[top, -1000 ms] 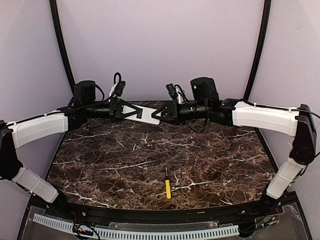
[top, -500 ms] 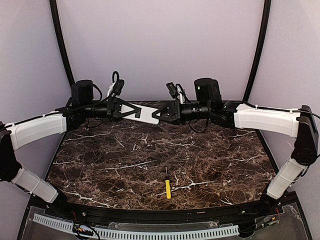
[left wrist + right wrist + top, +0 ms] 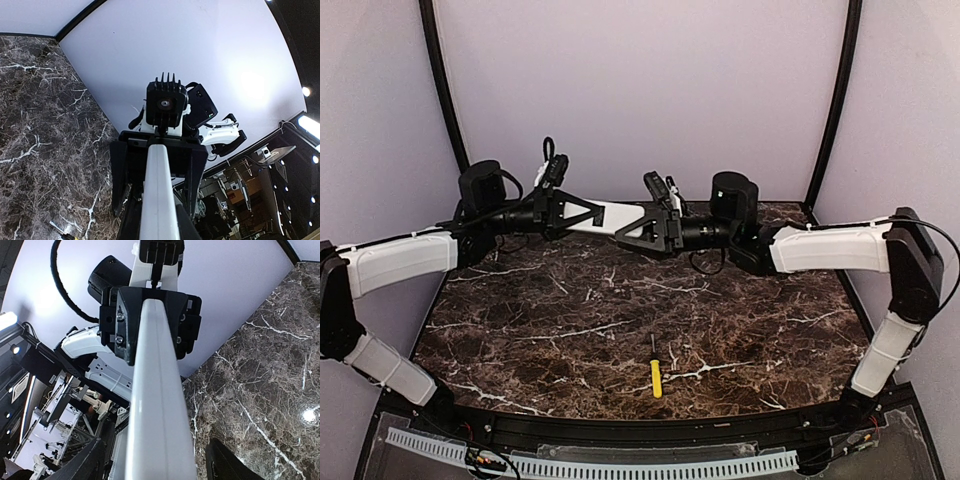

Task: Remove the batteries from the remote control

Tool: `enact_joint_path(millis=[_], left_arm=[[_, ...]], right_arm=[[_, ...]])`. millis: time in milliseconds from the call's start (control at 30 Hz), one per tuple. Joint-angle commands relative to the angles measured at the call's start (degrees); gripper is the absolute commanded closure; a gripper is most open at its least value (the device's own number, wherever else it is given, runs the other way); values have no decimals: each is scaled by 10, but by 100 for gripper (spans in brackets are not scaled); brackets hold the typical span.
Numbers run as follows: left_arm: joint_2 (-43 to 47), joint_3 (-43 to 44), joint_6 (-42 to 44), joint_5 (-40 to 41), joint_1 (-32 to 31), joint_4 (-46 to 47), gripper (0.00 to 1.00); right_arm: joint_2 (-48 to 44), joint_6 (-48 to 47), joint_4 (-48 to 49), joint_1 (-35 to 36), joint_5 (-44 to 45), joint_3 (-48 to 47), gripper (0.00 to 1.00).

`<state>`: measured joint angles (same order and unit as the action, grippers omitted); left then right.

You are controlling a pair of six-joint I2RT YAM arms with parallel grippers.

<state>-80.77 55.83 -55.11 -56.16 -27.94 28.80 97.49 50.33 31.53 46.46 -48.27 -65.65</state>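
The white remote control (image 3: 617, 217) is held in the air over the back of the table, between the two grippers. My left gripper (image 3: 588, 212) is shut on its left end; in the left wrist view the fingers (image 3: 184, 220) press against the remote (image 3: 159, 195). My right gripper (image 3: 634, 229) is around the remote's right end with its jaws apart. A gap shows on each side of the remote (image 3: 157, 405) in the right wrist view. No battery is in view.
A yellow-handled screwdriver (image 3: 656, 373) lies on the dark marble table (image 3: 740, 330), front centre. It also shows in the left wrist view (image 3: 62, 228). Purple walls close the back and sides.
My right gripper has moved left along the remote towards the left gripper. The remote has risen a little with the left gripper. The screwdriver has not moved.
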Motion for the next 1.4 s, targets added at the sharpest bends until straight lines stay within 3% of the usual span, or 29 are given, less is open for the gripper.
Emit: enact_joint_path(millis=[0,467,600,767,833,867,933,967,1000,1033,1133,1233,1367], left_arm=[[-6,-15,-28,-12,-5,57,100],[-6,-26,-30,-4,-15,69,100],[-10,-23,-16,1,-20,54,100],[-9,-20,3,7,-22,31,100],[-9,-20,11,10,-22,19,98],[-8,-18,16,10,-22,10,94],[-6,-11,32,11,-21,-17,76],[-2,-8,48,15,-21,-29,62],[-1,-2,57,20,-21,-55,56],[5,0,75,23,-21,-67,41],[14,19,116,36,-20,-139,15],[24,30,164,48,-14,-214,10],[37,40,208,68,-9,-278,16]], right_arm=[[33,46,106,-2,-26,-27,34],[37,63,115,-19,-2,-43,56],[40,65,107,-19,-3,-44,68],[32,58,87,-19,0,-38,97],[25,51,69,-18,3,-35,100],[20,44,57,-18,6,-32,100],[6,29,29,-18,13,-26,100],[-2,21,13,-18,17,-22,100],[-10,13,-2,-18,20,-16,100],[-18,5,-22,-18,25,-11,100],[-43,-10,-55,-20,36,3,100],[-63,-24,-89,-22,44,9,100],[-87,-47,-149,-23,68,10,100]])
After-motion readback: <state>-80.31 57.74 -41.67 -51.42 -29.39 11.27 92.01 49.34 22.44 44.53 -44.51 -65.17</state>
